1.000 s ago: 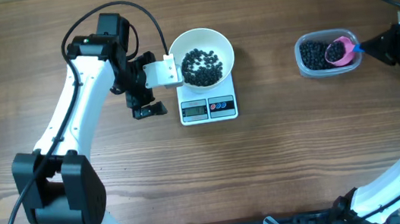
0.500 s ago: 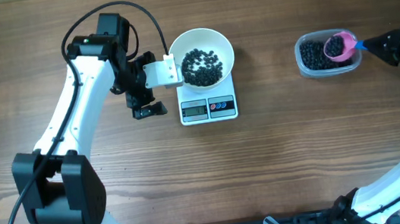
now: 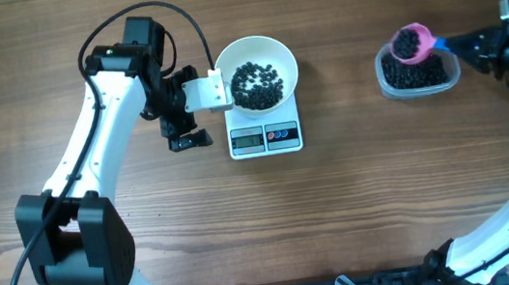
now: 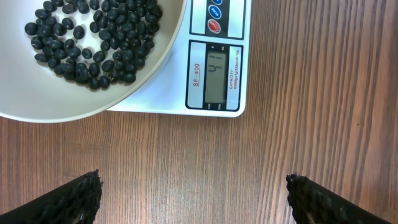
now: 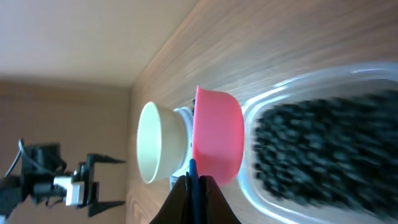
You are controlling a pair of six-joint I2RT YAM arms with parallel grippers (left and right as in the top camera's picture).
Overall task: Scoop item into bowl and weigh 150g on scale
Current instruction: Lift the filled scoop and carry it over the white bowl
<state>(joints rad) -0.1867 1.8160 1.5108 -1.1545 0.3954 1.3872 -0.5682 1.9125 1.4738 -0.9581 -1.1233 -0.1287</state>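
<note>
Overhead view is showing the right tool [image 3: 468, 41] clamping tight on the blue handle of a pink scoop [image 3: 412, 42]. The scoop is carrying a heap of black beans [image 3: 407, 42] and hanging over the rim of the clear tub [image 3: 389, 85].

The white bowl [image 3: 284, 51] is sitting on the scale [image 3: 266, 139], well apart from the tub, and is holding a loose layer of beans. The left tool [image 3: 195, 116] is waiting just beside the bowl, its jaws spread wide and gripping nothing.

Judging by this, the step in hand is carrying a fresh scoopful to the bowl. The next move is calling for a level carry across the bench so nothing is spilling, then a slow tip over the bowl's middle. The digits on the scale are looking too faint to read, so how much is missing is unclear.
</note>
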